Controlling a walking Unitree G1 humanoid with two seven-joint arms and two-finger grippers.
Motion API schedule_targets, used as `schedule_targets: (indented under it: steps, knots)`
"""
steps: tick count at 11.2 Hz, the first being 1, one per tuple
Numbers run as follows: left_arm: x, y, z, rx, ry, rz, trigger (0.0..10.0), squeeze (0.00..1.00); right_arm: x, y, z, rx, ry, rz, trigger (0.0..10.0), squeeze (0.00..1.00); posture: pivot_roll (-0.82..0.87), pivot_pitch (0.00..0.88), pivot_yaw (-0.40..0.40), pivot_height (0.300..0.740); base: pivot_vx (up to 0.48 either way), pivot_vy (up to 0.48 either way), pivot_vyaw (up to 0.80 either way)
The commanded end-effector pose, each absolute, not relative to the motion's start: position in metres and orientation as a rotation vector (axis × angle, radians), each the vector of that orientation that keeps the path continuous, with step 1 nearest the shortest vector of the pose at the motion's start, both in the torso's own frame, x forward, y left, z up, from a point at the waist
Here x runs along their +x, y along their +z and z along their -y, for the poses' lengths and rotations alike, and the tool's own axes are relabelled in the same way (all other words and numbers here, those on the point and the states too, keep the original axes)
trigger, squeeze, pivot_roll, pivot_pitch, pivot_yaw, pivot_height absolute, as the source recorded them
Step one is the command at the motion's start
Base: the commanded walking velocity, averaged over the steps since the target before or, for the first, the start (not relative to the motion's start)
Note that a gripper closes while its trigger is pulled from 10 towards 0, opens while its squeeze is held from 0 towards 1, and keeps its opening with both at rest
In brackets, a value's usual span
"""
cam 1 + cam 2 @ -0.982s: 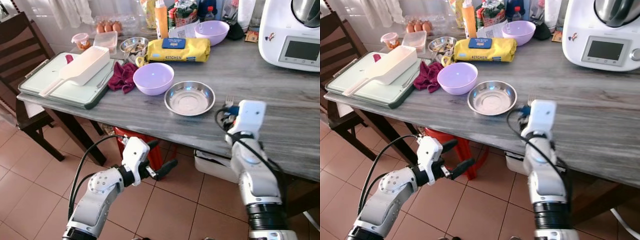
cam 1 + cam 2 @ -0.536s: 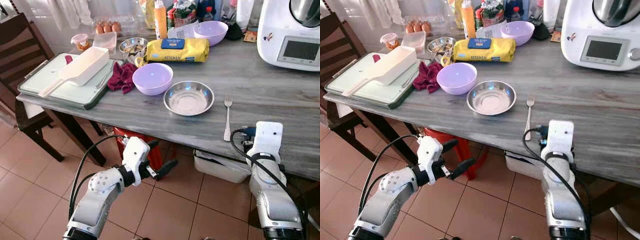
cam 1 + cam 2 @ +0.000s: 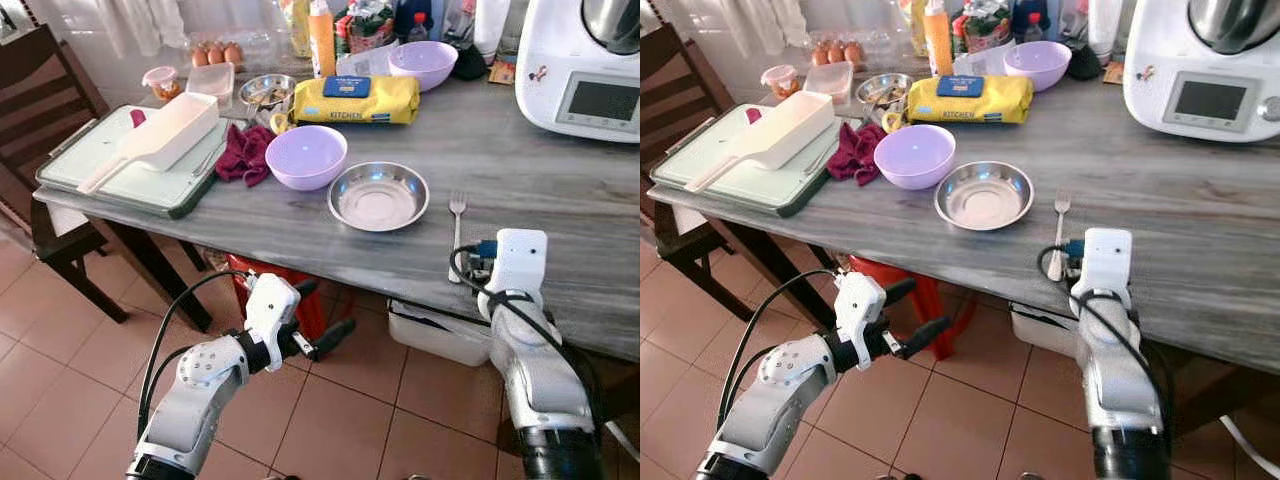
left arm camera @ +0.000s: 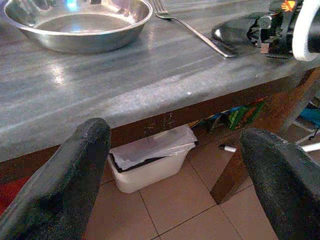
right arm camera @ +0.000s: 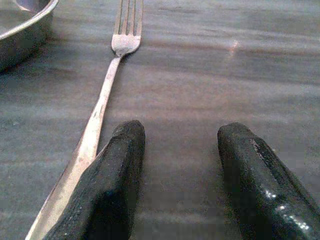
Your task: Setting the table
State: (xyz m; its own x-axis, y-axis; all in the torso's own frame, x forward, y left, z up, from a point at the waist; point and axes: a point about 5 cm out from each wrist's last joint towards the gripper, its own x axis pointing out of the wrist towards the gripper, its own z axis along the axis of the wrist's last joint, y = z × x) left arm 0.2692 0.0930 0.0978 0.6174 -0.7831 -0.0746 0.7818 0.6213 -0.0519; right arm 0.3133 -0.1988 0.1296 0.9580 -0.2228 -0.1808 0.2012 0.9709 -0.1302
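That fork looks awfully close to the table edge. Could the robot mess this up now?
Possibly. The fork lies flat with its handle end near the table edge, and the open right gripper sits just beside the handle; a small sideways nudge might push it off. The steel bowl is close on the fork's other side, so the fork could also be knocked against it.

Head pair high, wrist pair low and close.
Both eyes look forward and down over the bench (image 3: 300, 240); the left wrist peers across and slightly down over its edge, the right skims its top, sharing the fork (image 5: 100, 112) and bowl (image 4: 75, 25).
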Motion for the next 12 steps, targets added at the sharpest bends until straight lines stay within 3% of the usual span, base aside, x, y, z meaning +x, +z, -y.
schedule_targets:
  steps: [1,12]
  knots:
    - [0.268,0.098,-0.097,0.003,-0.884,-0.099,10.0,0.0,0.315,0.126,0.193,-0.097,-0.185,-0.228,10.0,0.0,-0.08,0.124,0.124,0.74,0.0,0.0,0.0]
    - [0.268,0.098,-0.097,0.004,-0.884,-0.101,10.0,0.0,0.316,0.127,0.17,-0.042,-0.068,-0.234,10.0,0.0,-0.09,0.127,0.126,0.74,0.0,0.0,0.0]
